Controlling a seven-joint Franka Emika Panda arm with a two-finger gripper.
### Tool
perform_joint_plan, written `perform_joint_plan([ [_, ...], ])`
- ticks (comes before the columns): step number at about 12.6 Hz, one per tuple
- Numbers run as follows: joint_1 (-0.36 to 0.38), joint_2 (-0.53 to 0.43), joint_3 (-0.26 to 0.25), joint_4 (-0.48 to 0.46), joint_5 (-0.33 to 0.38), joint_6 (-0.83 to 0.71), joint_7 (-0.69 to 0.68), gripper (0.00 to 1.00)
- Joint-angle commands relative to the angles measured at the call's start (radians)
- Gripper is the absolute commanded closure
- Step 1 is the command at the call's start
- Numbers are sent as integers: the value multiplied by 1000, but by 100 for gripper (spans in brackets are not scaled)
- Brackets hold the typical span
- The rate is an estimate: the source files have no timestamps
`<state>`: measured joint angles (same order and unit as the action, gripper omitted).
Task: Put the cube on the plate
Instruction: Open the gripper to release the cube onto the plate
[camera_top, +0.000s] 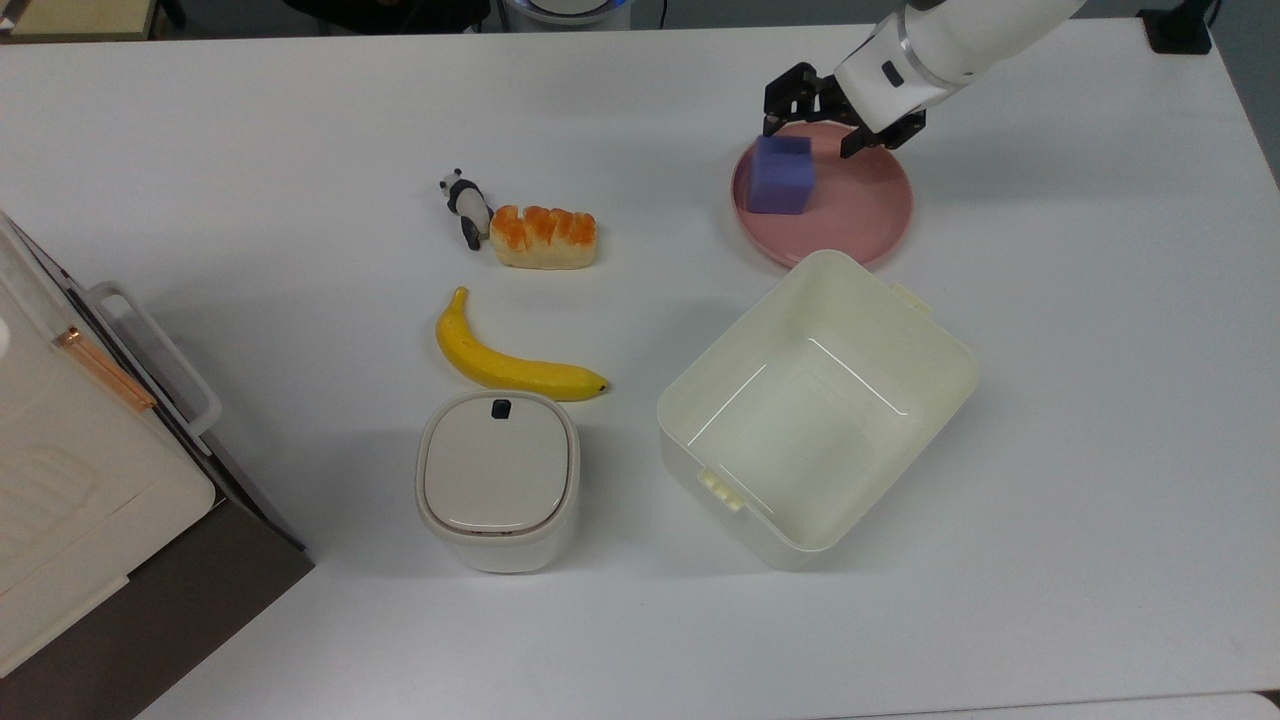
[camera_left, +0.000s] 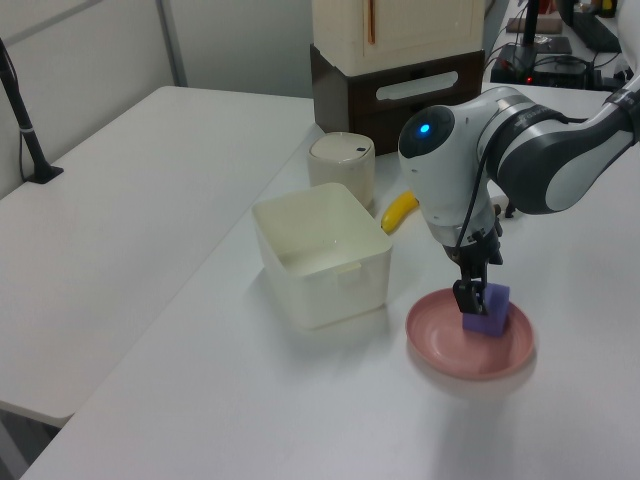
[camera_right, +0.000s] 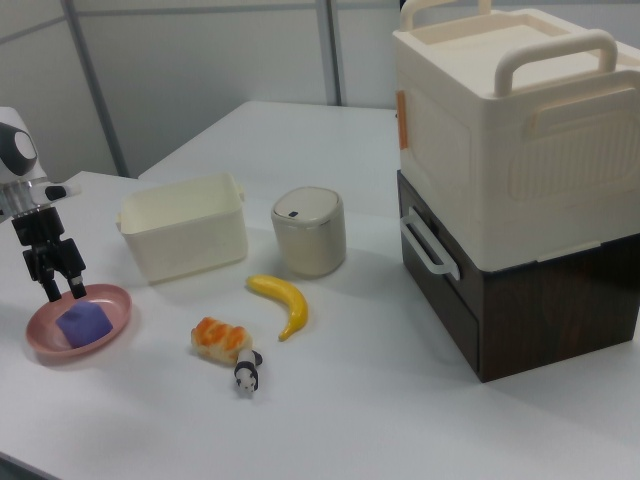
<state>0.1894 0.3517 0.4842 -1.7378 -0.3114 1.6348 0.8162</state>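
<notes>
My claw (camera_top: 822, 122) hangs over the far edge of the pink plate (camera_top: 870, 215), its two black fingers (camera_top: 785, 98) spread apart and holding nothing. In the right view the claw (camera_right: 60, 284) sits just above the plate's rim (camera_right: 115, 300), fingers pointing down. The purple-blue cube (camera_top: 781, 175) rests flat on the plate, toward the top view's left side of it, clear of my fingers. In the left view the cube (camera_left: 487, 311) lies on the plate (camera_left: 450, 350) just beside my claw (camera_left: 470, 297), and in the right view the cube (camera_right: 83, 323) sits near the plate's middle.

Just beside the plate on the white bench (camera_top: 1100, 400) stands the open cream rectangular tub (camera_top: 930, 350), one corner close to the plate's rim. Further toward the top view's left lie a toy bread loaf (camera_top: 543, 237) and a small panda figure (camera_top: 465, 205), touching or nearly so. Below them in the top view lies a banana (camera_top: 510, 365), and near its end stands a small lidded cream bin (camera_top: 497, 480). At the top view's left edge stands a cream handled box (camera_right: 510, 140) stacked on a dark brown drawer unit (camera_right: 520, 300).
</notes>
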Motion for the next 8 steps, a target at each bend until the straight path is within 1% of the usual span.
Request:
perform_joint_plan([
  [1, 13, -8, 1, 3, -28, -27, 38, 0],
  [3, -14, -34, -1, 26, -28, -62, 34, 0],
  [4, -51, -51, 0, 55, -22, -117, 2, 0],
  [5, -77, -83, -3, 87, -8, -168, -85, 0],
  [6, -100, -106, -7, 108, -2, -203, -141, 0],
  [8, -190, -175, -27, 183, 52, -266, -294, 0],
])
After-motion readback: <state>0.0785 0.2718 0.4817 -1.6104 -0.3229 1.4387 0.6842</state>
